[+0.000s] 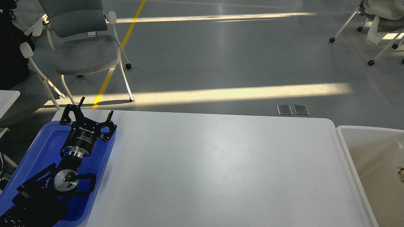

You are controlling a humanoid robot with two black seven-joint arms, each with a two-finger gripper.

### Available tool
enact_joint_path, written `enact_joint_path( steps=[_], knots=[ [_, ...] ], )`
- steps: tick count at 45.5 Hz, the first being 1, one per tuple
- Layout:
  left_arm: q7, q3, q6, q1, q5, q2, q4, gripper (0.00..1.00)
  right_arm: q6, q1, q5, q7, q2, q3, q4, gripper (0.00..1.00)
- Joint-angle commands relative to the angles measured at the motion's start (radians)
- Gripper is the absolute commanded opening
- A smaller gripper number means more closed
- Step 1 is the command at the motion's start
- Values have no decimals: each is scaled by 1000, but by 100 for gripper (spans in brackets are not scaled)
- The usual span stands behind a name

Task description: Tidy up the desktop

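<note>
Large white matte rectangular desk (221, 170) with rounded corners fills the centre and lower frame. I see nothing loose on its surface.

Left hand (94, 117), black two-finger, sits lower left above the far end of the blue plastic tray (38, 148). Fingers spread wide, nothing between them: released, empty. Right hand isn't in frame.

Cream-white rectangular bin (347, 157) at the right edge, just beside the desk. A small tan scrap (401, 174) shows at its far right, cut off by the frame, so I can't identify it.

Step, my read: at or near the end of the tidy, or between picks. With the desk apparently bare, there's no obvious target.

Next move likely calls for keeping the left arm still over the tray while the right arm, out of frame, moves, then rechecking the desk, especially the lower left corner that the arm hides.

Writing: white lettering on the left hand's body, seen inverted and too small to read reliably. No other labels legible. Yellow floor line (121, 42) upper left is unmarked.
</note>
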Motion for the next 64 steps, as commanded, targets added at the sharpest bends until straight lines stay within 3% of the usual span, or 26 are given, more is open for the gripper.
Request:
enact_joint_path(
  steps=[1,8,47,48,49,50,52,53,64],
  knots=[
    [0,0,0,0,0,0,0,100,4,-26,18,-39,159,9,-202,0],
    [0,0,0,0,0,0,0,100,7,-26,12,-84,259,15,-347,0],
    [0,0,0,0,0,0,0,100,-11,25,12,-84,319,18,-446,0],
    [0,0,0,0,0,0,0,100,-14,25,12,-84,319,16,-446,2],
    [0,0,0,0,0,0,0,100,-19,25,12,-84,319,16,-446,17],
    [0,0,0,0,0,0,0,100,-26,25,12,-84,319,16,-449,36],
    [0,0,0,0,0,0,0,100,-51,23,9,-82,320,15,-458,82],
    [0,0,0,0,0,0,0,100,-62,23,9,-81,320,15,-461,98],
    [0,0,0,0,0,0,0,100,-97,21,10,-79,356,18,-469,100]
  ],
)
